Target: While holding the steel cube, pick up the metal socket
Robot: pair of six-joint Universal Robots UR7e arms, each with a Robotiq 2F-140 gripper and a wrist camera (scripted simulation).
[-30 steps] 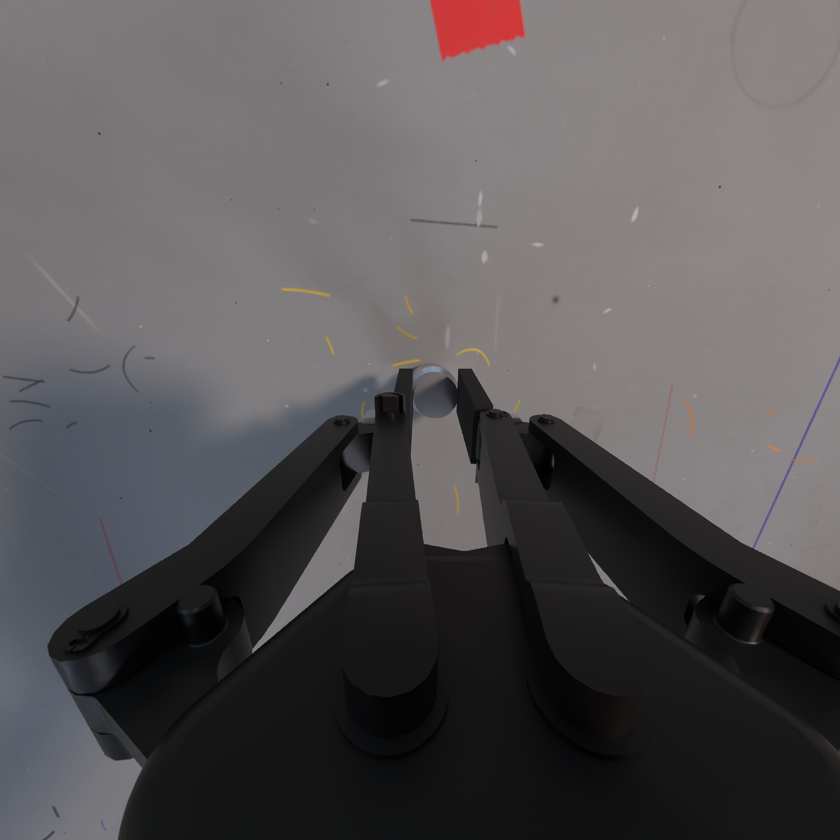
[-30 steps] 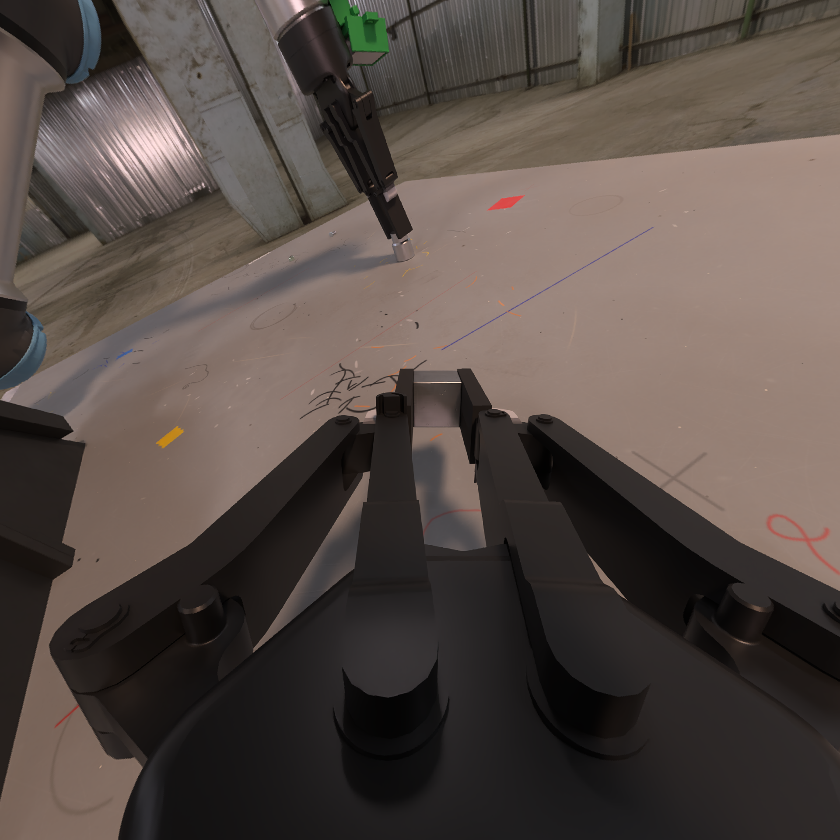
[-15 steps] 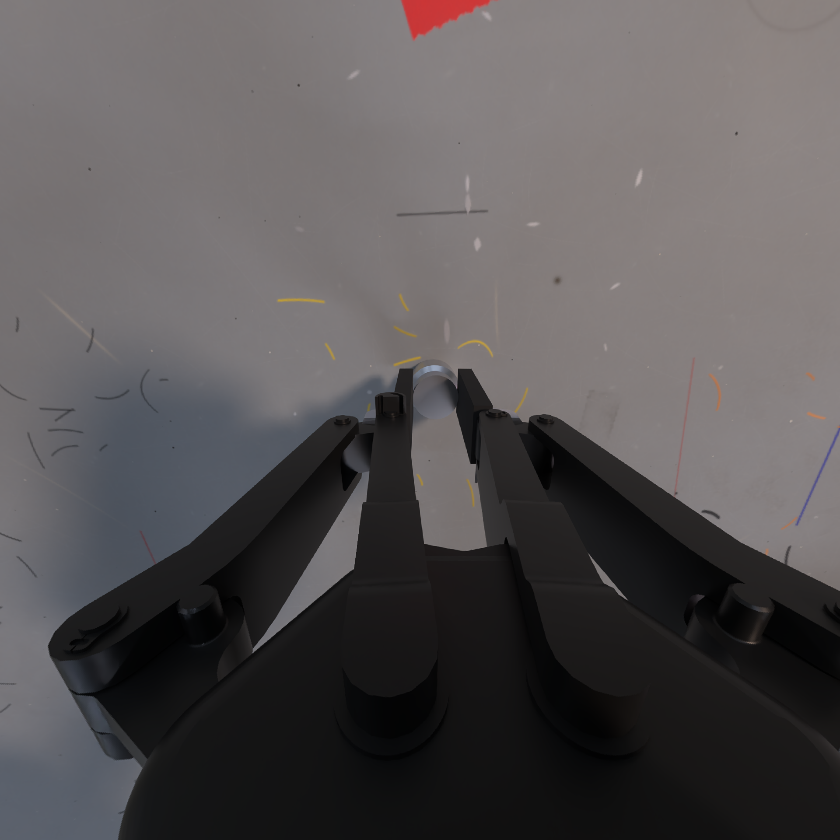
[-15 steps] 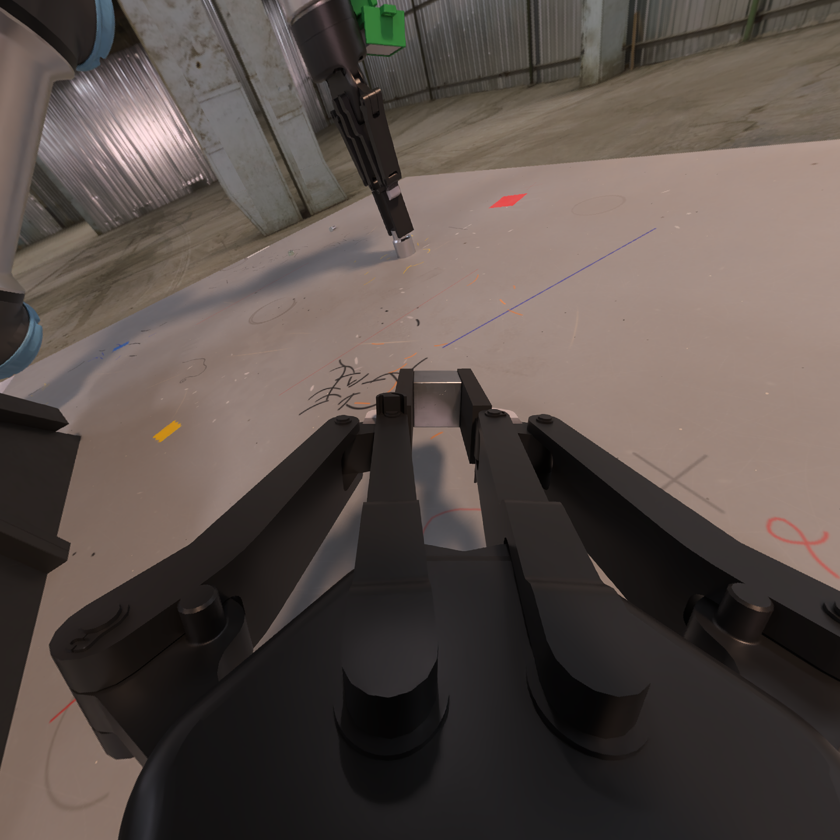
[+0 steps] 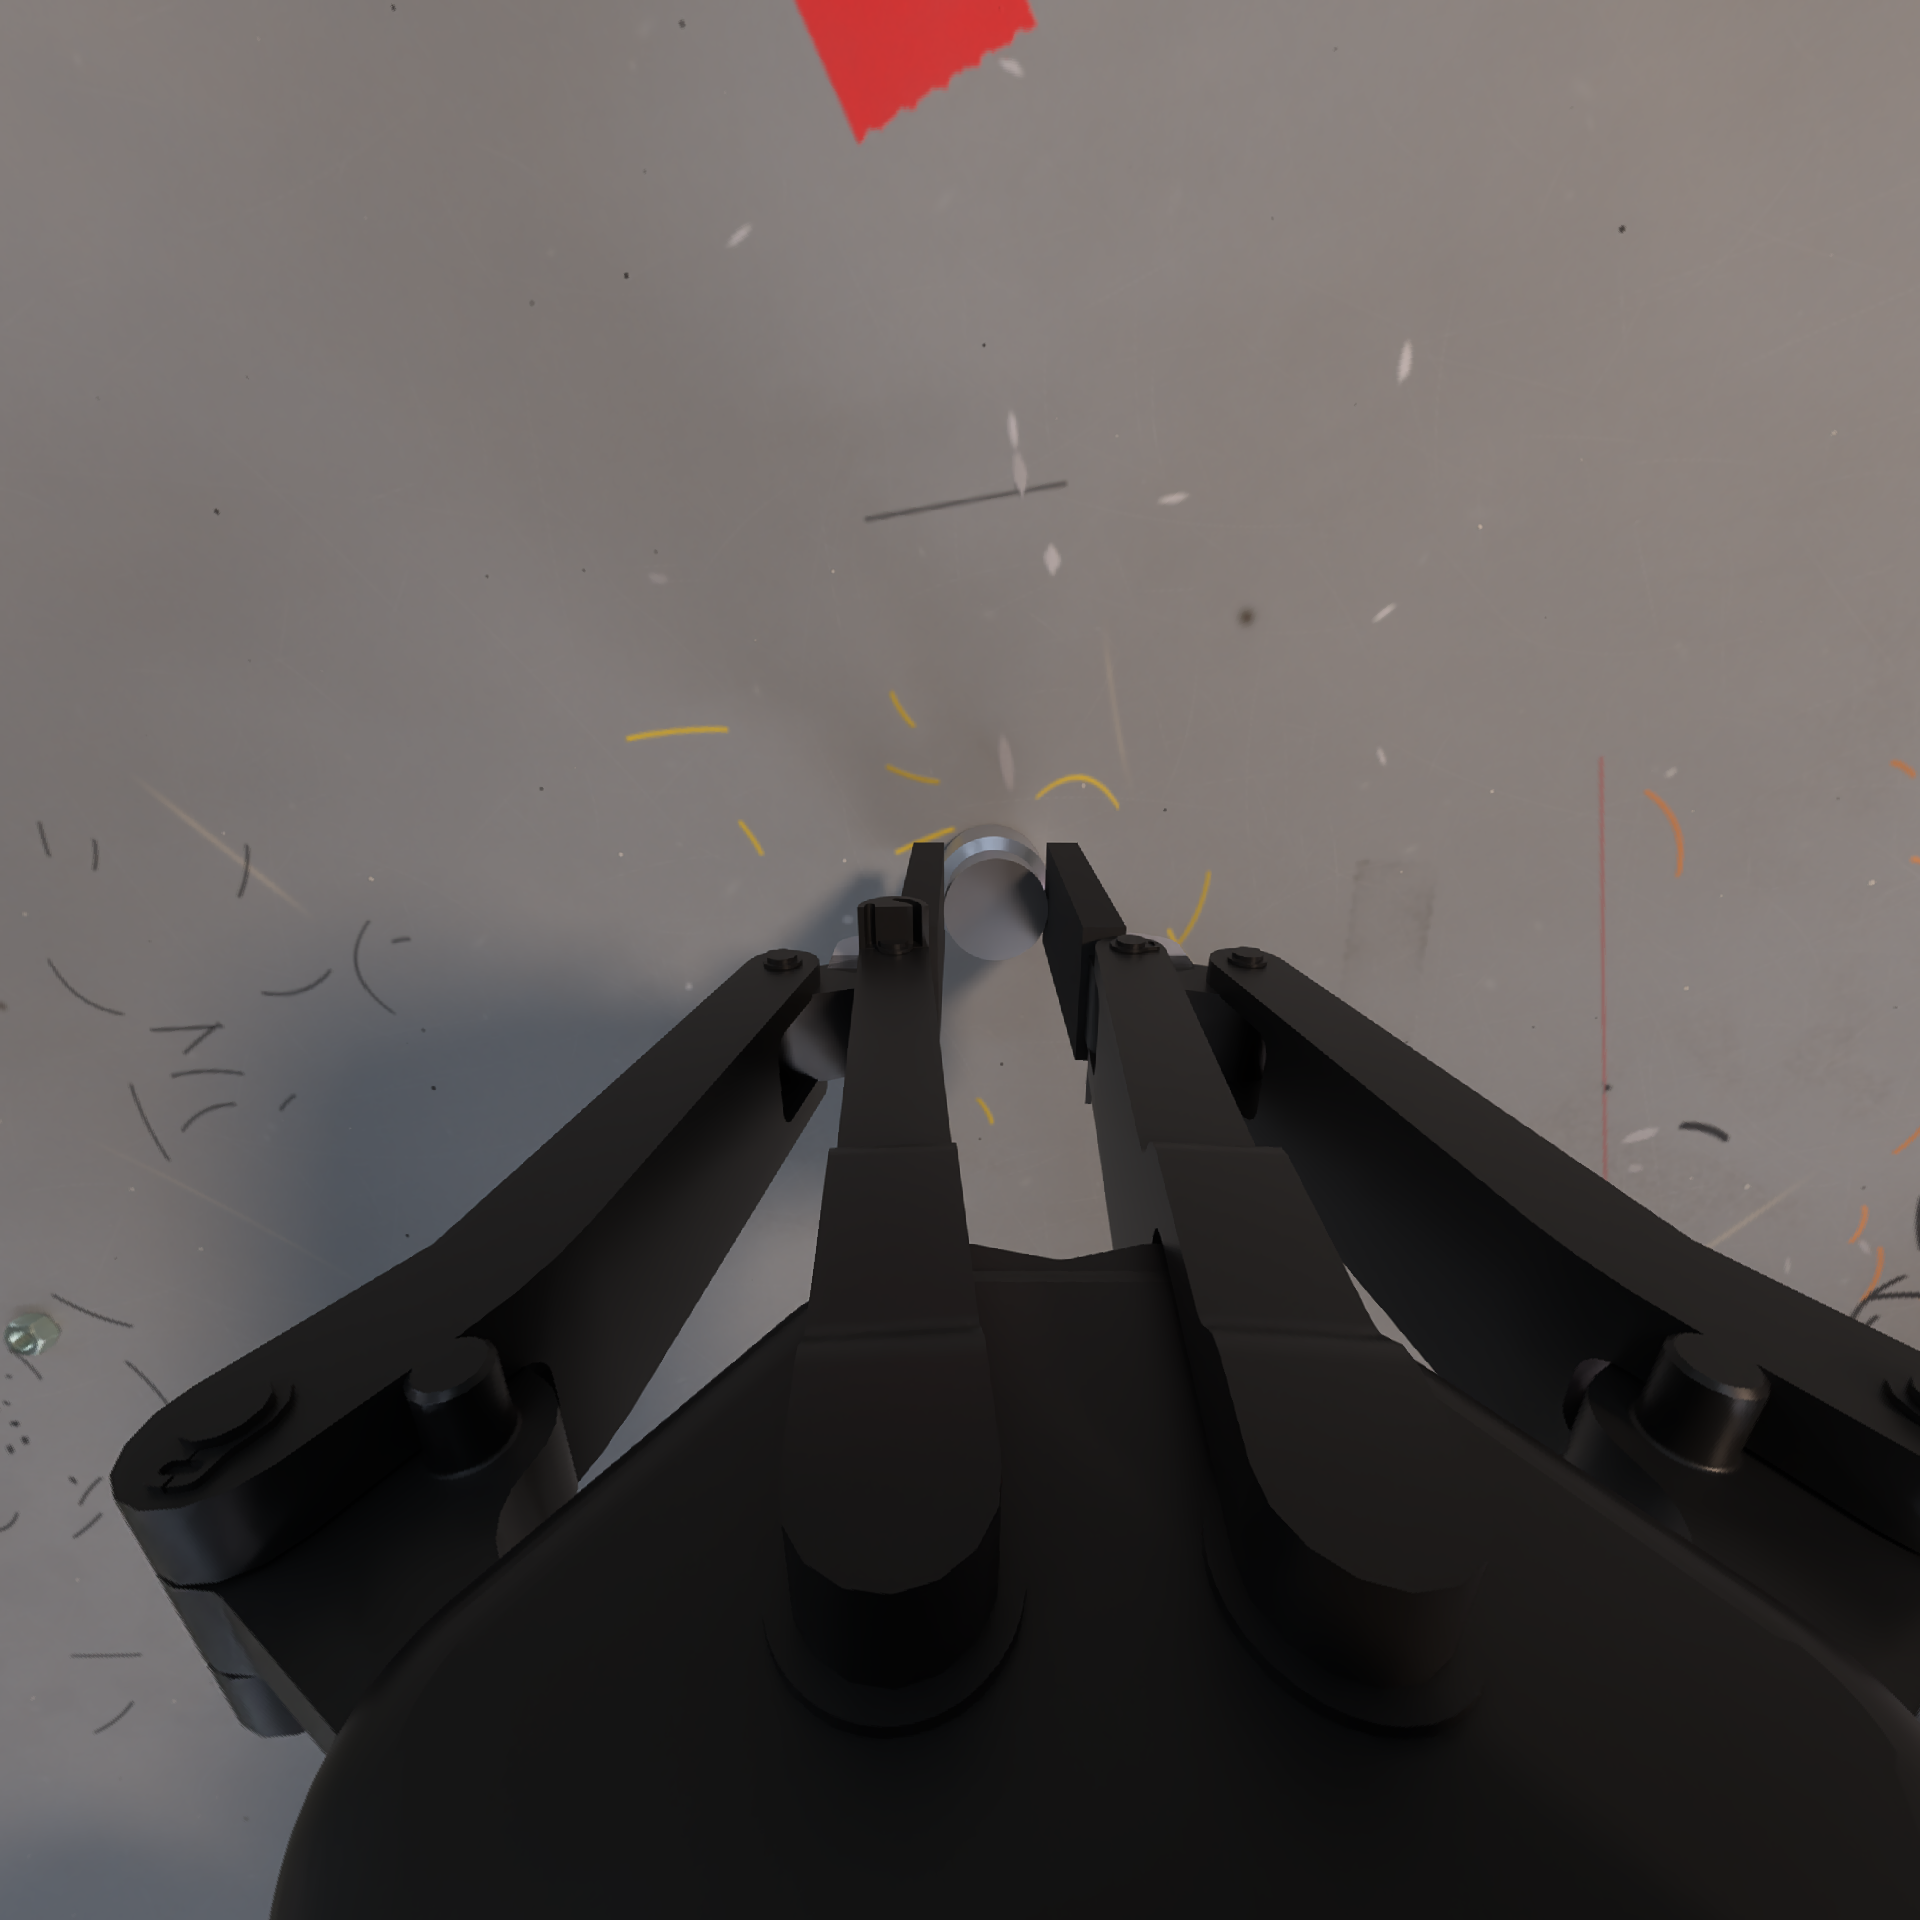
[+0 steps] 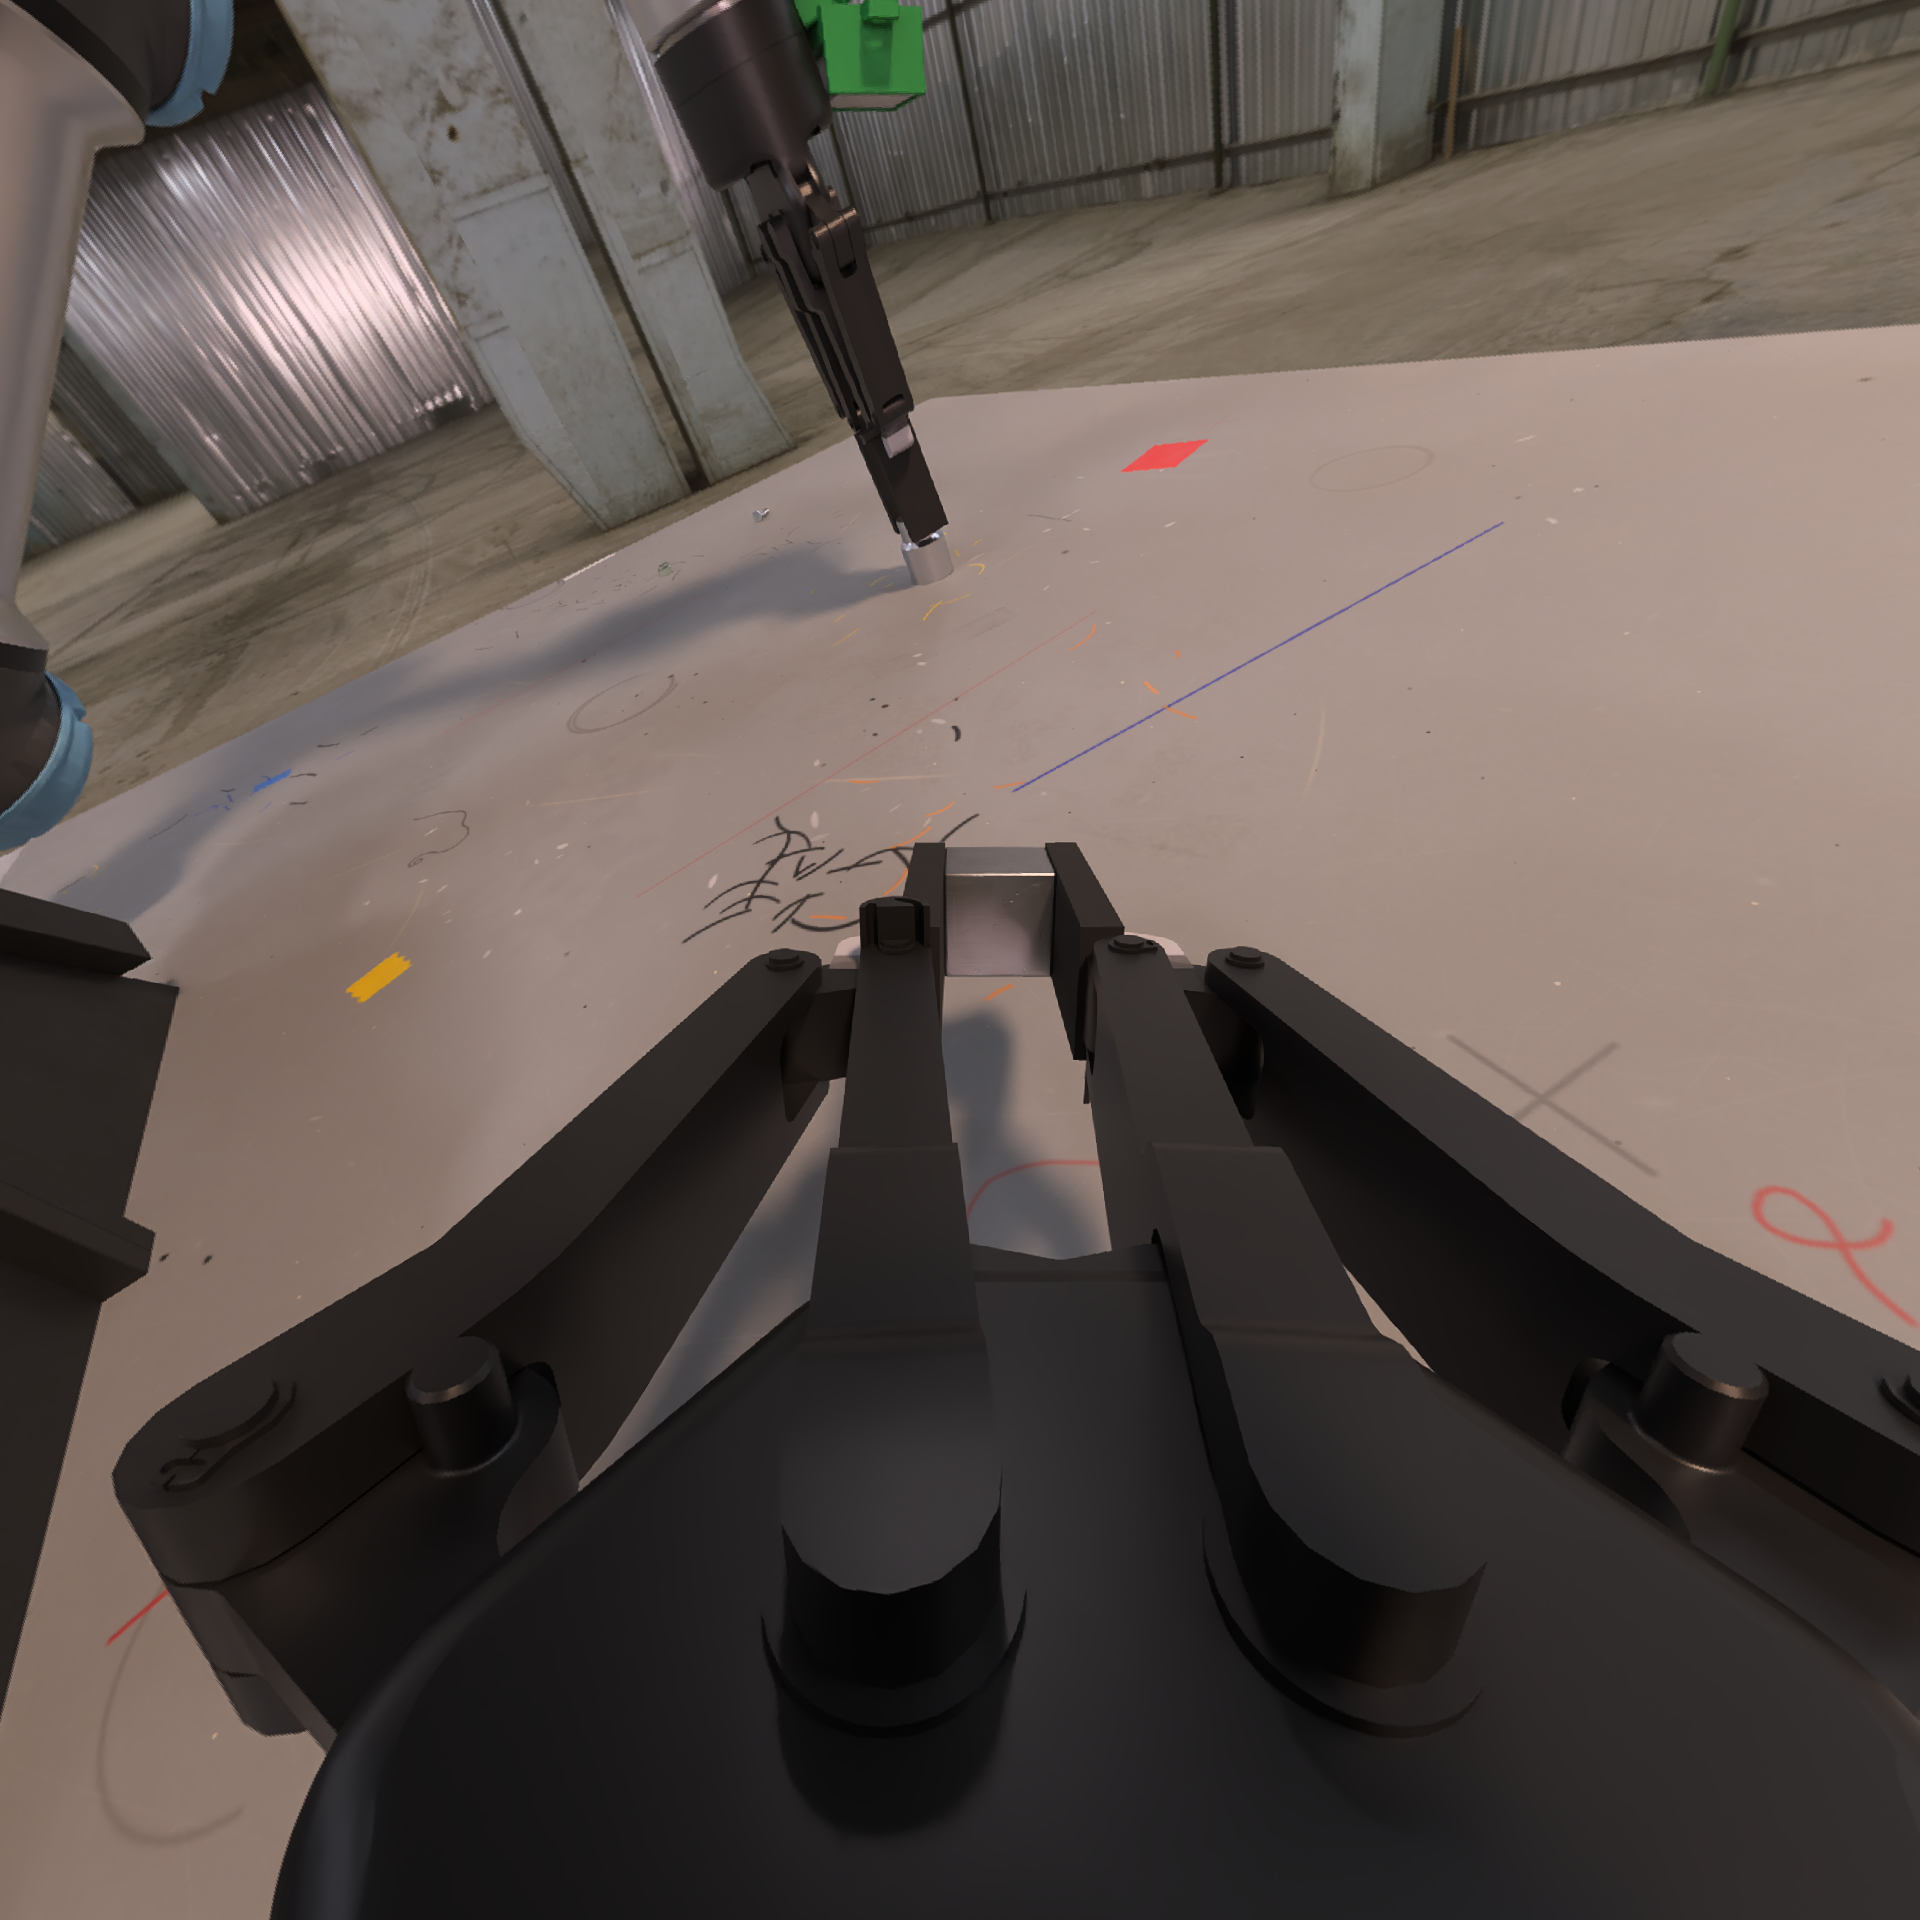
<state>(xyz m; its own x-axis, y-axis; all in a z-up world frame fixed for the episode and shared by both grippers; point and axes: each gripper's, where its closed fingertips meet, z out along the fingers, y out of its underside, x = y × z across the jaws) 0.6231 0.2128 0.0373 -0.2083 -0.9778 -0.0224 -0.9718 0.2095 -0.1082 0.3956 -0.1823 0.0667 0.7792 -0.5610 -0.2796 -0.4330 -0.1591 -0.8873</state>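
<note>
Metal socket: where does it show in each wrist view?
Left wrist view: metal socket at centre, between the left gripper jaws.
Right wrist view: upper middle, far off, socket under that same gripper.
Shared landmark: red patch on the table beyond the socket.

The table [image 6: 1558, 727] lies open between the two grippers, bearing only flat marks and a red patch [image 6: 1164, 455]. The left gripper [image 6: 920, 535] and its slanted arm stand over the socket [image 6: 928, 561], blocking that far spot. A small nut [image 5: 31, 1332] lies well aside.
</note>
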